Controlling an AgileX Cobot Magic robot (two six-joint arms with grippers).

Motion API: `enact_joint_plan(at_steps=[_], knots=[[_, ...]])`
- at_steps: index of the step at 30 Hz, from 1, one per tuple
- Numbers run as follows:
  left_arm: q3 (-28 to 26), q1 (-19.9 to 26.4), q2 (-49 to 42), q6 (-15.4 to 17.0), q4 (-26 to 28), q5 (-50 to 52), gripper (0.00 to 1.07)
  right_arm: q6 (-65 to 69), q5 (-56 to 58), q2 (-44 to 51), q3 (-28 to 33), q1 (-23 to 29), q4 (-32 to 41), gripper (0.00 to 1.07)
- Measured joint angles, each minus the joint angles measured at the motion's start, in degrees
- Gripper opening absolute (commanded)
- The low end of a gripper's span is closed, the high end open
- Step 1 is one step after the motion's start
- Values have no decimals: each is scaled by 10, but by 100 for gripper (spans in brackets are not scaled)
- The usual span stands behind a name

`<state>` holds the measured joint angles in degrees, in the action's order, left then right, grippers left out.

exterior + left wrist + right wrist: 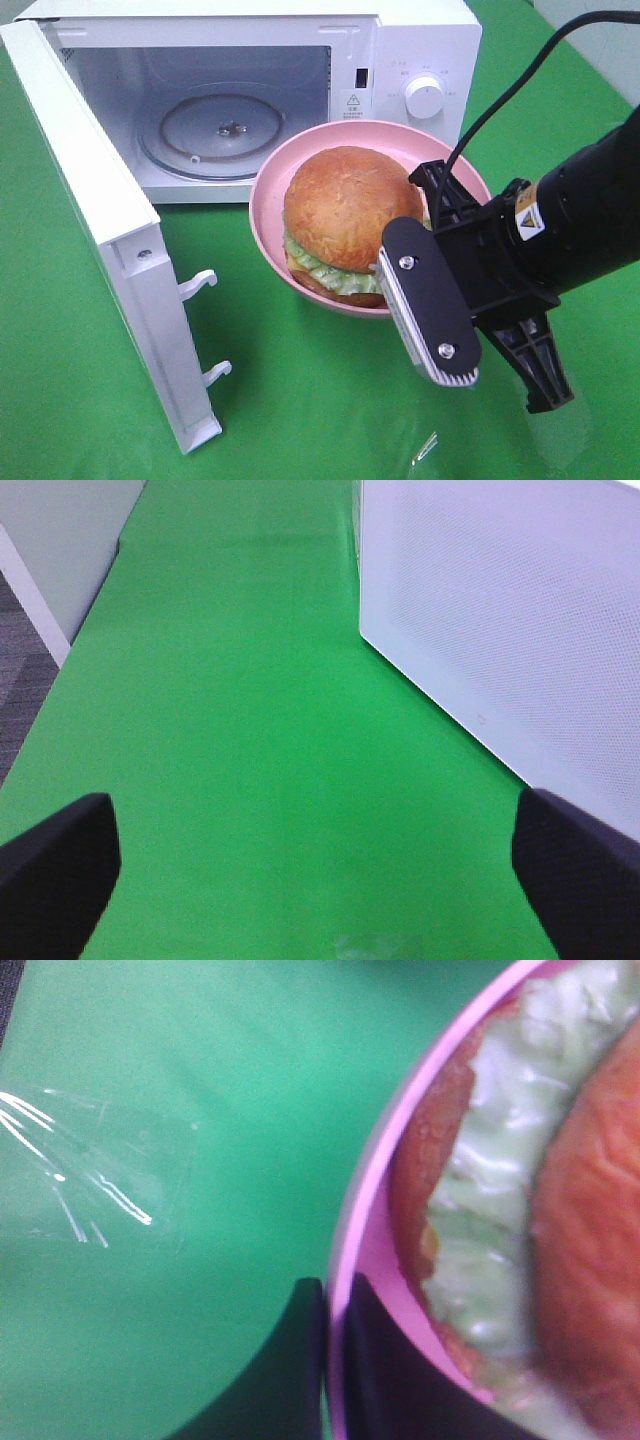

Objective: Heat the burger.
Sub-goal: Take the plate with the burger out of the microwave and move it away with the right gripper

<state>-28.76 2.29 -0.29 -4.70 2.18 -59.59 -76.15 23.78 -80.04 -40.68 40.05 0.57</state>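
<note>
Green cloth [320,420] underneath everything, running off every edge of the high view. On it, white microwave [400,50], top and left side cropped; door [110,250] swung fully open toward the camera, glass turntable [215,135] bare inside, lettering beside the dial [425,97] too small to read. Just in front of the oven's right half, pink bowl [275,185] carrying the burger [345,215]: golden bun on top, lettuce frill and lower bun showing at the near side, patty and cheese not clearly made out. Near right part of bowl and burger hidden behind the right gripper [400,285]; arm cut off at the right edge. In the right wrist view, right gripper [330,1360] clamped on the bowl's rim, one finger inside, one outside, picture blurred and burger cropped. Left gripper [320,865] outside the high view; in its own view only two dark fingertips [55,880] spread wide apart over bare cloth, door panel close alongside. Crumpled clear film [90,1175] lying on the cloth near the bowl, barely visible.
</note>
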Motion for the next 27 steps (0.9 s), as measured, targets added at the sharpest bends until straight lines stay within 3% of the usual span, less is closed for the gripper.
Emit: enact_joint_plan(at_steps=[13, 27], knots=[[0, 0, 0, 0, 0, 0, 100, 46, 45, 93, 60, 0, -14, 0], [0, 0, 0, 0, 0, 0, 100, 256, 125, 177, 74, 0, -131, 0]])
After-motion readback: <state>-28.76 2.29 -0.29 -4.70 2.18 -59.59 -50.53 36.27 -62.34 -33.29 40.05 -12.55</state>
